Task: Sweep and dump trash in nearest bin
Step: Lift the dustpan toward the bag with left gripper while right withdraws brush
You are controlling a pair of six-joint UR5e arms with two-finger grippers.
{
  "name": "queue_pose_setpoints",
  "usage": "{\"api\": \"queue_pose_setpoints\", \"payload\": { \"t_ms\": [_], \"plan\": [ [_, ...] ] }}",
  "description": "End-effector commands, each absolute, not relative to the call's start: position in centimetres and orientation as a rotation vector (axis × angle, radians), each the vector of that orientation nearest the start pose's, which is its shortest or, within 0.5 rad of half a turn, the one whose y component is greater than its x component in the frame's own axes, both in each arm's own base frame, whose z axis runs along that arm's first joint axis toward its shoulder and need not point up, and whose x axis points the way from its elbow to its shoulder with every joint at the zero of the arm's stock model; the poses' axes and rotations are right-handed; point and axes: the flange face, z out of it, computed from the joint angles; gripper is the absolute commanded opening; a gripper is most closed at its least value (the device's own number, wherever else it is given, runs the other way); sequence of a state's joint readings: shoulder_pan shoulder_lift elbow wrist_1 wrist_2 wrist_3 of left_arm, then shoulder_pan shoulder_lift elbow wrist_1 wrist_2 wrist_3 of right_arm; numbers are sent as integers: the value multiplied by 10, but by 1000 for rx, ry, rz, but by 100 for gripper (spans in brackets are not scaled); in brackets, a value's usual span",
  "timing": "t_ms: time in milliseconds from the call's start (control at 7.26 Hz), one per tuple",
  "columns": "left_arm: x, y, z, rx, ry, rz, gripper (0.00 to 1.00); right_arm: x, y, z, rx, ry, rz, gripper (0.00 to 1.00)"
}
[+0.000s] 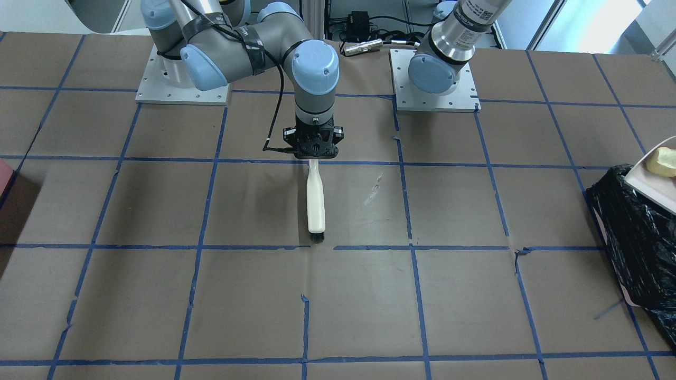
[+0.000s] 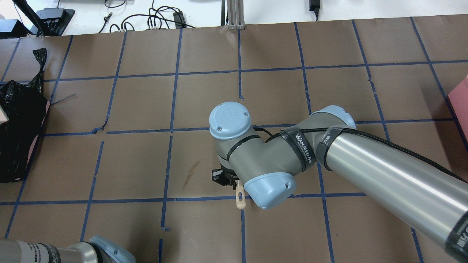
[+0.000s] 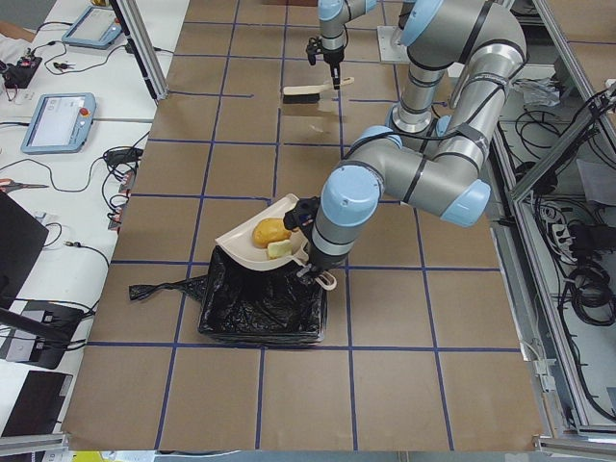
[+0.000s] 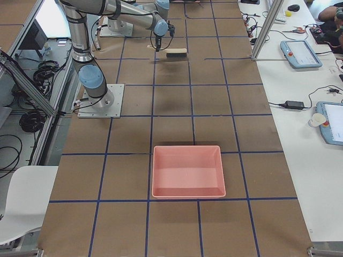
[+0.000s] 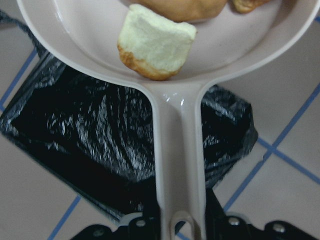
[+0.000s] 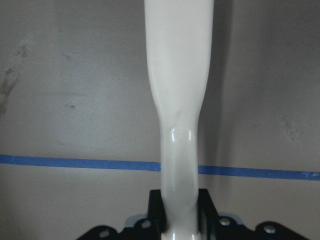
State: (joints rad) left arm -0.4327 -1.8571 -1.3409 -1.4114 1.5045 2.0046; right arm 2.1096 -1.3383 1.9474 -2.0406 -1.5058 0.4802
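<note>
The trash lies in a cream dustpan [image 3: 248,243]: an orange-brown lump [image 3: 270,231], a pale chunk [image 5: 155,42] and part of another piece [image 5: 247,4] at the frame's top. My left gripper [image 5: 181,226] is shut on the dustpan's handle [image 5: 180,160] and holds the pan over the bin [image 3: 260,306], which is lined with a black bag [image 5: 95,130]. At the table's middle my right gripper [image 1: 316,153] is shut on the handle of a white brush [image 1: 316,198]. The brush's black bristles touch the table at a blue tape line.
A pink-red tray [image 4: 187,171] sits on the table on the robot's right side, far from the bin [image 1: 639,237]. Brown table covering [image 1: 158,295] with a blue tape grid spans the space between the arms. Cables and tablets lie beyond the table's far edge.
</note>
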Motion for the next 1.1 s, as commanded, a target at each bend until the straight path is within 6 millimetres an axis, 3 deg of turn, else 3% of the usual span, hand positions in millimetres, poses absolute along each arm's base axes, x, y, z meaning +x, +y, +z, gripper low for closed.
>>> {"api": "queue_pose_setpoints", "payload": {
  "t_ms": [0,138,276,413,551,689,827,964],
  "plan": [
    [544,-362,461,1196,2669,88,5,378,-364,240,-85,3139,226,42],
    [548,-363,460,1185,2637,106,6,378,-364,240,-83,3140,225,93],
    [556,-369,449,1190,2585,155,6,378,-362,237,-89,3144,242,100],
    [555,-386,443,1240,2535,175,6,378,-363,239,-85,3146,247,100],
    [537,-413,449,1292,2465,235,6,376,-372,251,-76,3134,206,100],
    [519,-435,453,1334,2410,305,6,367,-384,285,-66,3187,157,100],
    [523,-441,436,1388,2377,322,7,347,-394,329,-101,3204,233,100],
    [520,-448,440,1404,2348,323,7,318,-420,365,-62,3178,246,100]
  ]
}}
